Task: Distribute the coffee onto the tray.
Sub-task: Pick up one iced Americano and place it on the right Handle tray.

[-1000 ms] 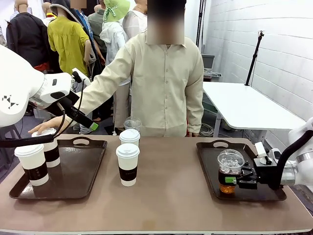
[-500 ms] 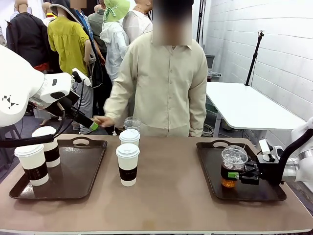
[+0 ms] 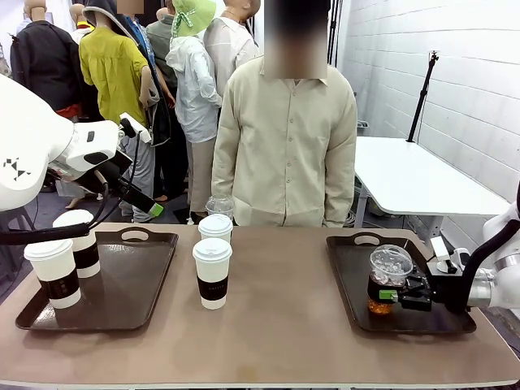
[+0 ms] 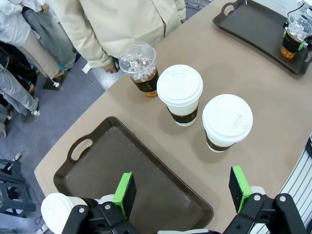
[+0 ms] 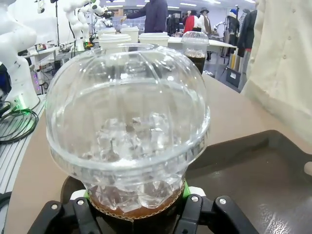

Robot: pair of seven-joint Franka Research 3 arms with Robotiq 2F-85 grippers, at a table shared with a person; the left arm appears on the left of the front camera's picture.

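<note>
Two white lidded coffee cups [image 3: 55, 272] [image 3: 81, 242] stand on the left tray [image 3: 154, 268]. Another two [image 3: 213, 272] [image 3: 215, 227] stand on the table between the trays, with a clear dome-lidded iced coffee [image 3: 219, 205] behind them near the far edge. My left gripper [image 3: 146, 203] hangs open above the left tray [image 4: 146, 180], its fingers empty [image 4: 183, 192]. On the right tray [image 3: 349, 276] my right gripper [image 3: 410, 292] is shut around the base of a second iced coffee [image 3: 386, 276], whose dome lid [image 5: 129, 126] sits right in front of the wrist camera.
A person in a beige shirt stands at the far edge with both arms down. The right tray [image 5: 258, 170] has bare room behind and beside the iced cup. The left tray's right half is bare. A white table [image 3: 414, 179] stands at the back right.
The person pulled the hand back from the cup on the left tray and now stands upright. My right gripper shifted a little to the right with the iced coffee. The left arm held still.
</note>
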